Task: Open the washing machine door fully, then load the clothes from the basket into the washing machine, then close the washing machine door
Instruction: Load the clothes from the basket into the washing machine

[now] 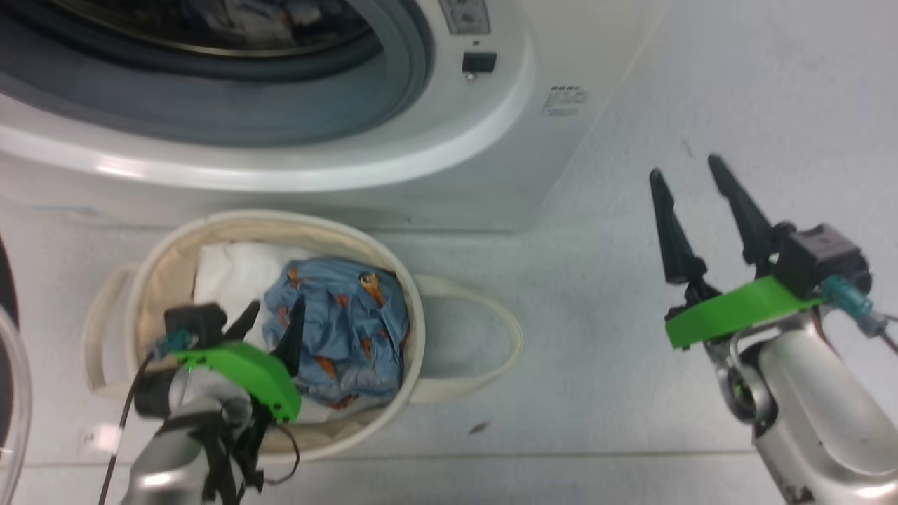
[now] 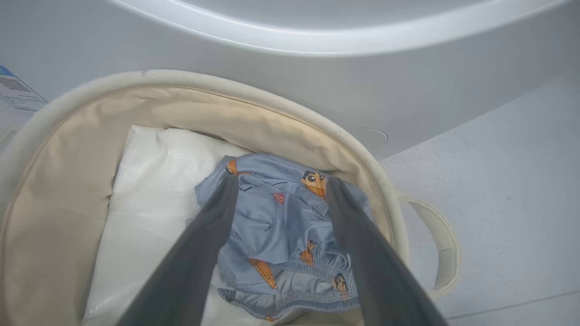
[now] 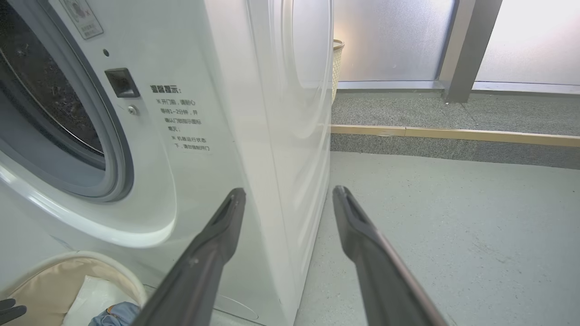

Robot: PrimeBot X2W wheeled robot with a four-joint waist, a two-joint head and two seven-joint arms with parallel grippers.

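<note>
The washing machine (image 1: pixel 393 161) stands open, its grey ring and steel drum (image 3: pixel 41 90) in sight, with some fabric in the drum (image 1: pixel 266 21). A sliver of the washing machine door (image 1: pixel 8 393) shows at the far left. In front sits the cream basket (image 1: pixel 231 221) holding light-blue clothes (image 1: pixel 351 330) with orange figures. My left gripper (image 1: pixel 275 312) is open above the basket, its fingers still short of the clothes (image 2: pixel 276 226). My right gripper (image 1: pixel 686 168) hangs open and empty over the floor, right of the machine, also seen as the right gripper (image 3: pixel 290 191).
White padding (image 2: pixel 149 190) lies under the clothes in the basket (image 2: pixel 272 104). Right of the machine the grey floor (image 3: pixel 453 226) is open up to a raised step with a wooden strip (image 3: pixel 453 133). A woven bin (image 3: pixel 337 68) and a pillar (image 3: pixel 466 45) stand behind.
</note>
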